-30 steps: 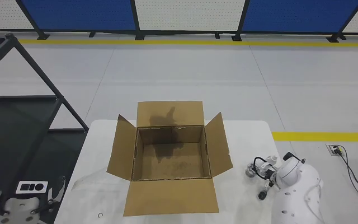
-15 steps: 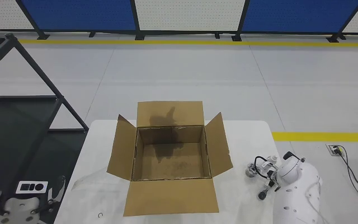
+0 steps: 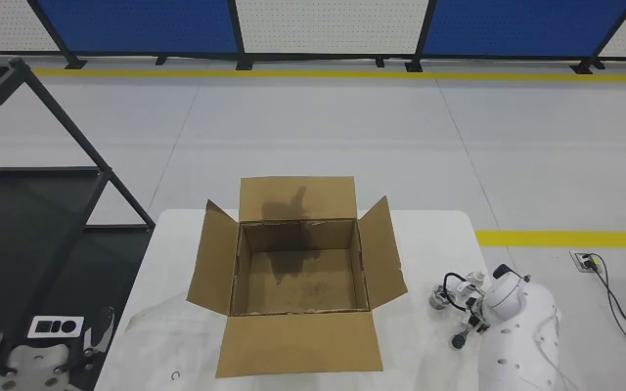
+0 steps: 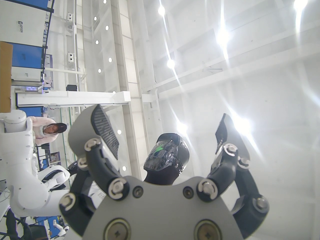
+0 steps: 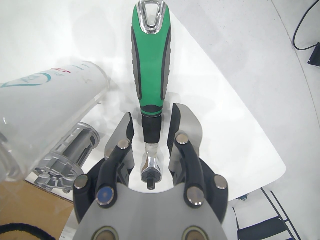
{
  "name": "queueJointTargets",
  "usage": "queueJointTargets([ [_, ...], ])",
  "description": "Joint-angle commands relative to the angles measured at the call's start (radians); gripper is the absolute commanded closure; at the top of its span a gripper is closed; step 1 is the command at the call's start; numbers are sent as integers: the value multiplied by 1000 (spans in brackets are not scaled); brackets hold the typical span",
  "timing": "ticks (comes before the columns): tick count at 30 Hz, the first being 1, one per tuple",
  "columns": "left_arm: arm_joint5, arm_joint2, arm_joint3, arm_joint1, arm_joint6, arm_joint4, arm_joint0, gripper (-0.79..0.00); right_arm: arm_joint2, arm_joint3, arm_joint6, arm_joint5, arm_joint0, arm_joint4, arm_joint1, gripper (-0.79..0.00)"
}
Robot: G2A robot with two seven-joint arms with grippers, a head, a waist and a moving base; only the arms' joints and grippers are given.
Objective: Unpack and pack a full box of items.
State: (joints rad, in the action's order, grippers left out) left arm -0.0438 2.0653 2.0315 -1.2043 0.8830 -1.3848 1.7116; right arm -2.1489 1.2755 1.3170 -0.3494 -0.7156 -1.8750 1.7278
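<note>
An open cardboard box (image 3: 298, 342) stands in the middle of the white table (image 3: 171, 293), all flaps folded out and its bottom bare. At the table's right corner lies a ratchet wrench (image 5: 151, 58) with a green and grey handle. My right gripper (image 5: 151, 126) is open and straddles the wrench's black neck, one finger on each side with a gap to both. The right arm (image 3: 514, 313) comes in from the lower right of the top view. My left gripper (image 4: 162, 131) is open, holds nothing and points up at the ceiling.
Beside the wrench lie a white cylinder with a clear end (image 5: 45, 96) and a silver metal part (image 5: 67, 156). The table's rounded corner (image 5: 275, 166) is close to the wrench. A small dark ring (image 3: 175, 375) lies near the front left. A black rack (image 3: 49, 225) stands left of the table.
The right arm has shifted very slightly to the left in the top view. The box has not moved.
</note>
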Motion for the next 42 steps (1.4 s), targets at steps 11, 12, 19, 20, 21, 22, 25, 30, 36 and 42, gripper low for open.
queueJointTargets([
  [11, 0, 0, 0, 0, 0, 0, 0, -785, 22, -27, 3, -21, 5, 11, -18, -142],
  [12, 0, 0, 0, 0, 0, 0, 0, -785, 22, -31, 3, -23, 7, 11, -20, -111],
  [19, 0, 0, 0, 0, 0, 0, 0, -785, 15, -43, 12, -25, 17, 18, -35, 0],
  [20, 0, 0, 0, 0, 0, 0, 0, -785, 12, -38, 13, -24, 16, 21, -37, 0],
  [21, 0, 0, 0, 0, 0, 0, 0, -785, 9, -32, 14, -23, 15, 27, -40, 0],
  [22, 0, 0, 0, 0, 0, 0, 0, -785, 6, -25, 16, -19, 12, 34, -42, 0],
  [25, 0, 0, 0, 0, 0, 0, 0, -785, -8, 14, 30, 3, -1, 62, -49, 0],
  [30, 0, 0, 0, 0, 0, 0, 0, -785, -31, 109, 67, 50, -41, 123, -58, 0],
  [36, 0, 0, 0, 0, 0, 0, 0, -785, -45, 247, 116, 124, -109, 237, -65, 0],
  [42, 0, 0, 0, 0, 0, 0, 0, -785, -34, 406, 141, 244, -196, 414, -68, 0],
])
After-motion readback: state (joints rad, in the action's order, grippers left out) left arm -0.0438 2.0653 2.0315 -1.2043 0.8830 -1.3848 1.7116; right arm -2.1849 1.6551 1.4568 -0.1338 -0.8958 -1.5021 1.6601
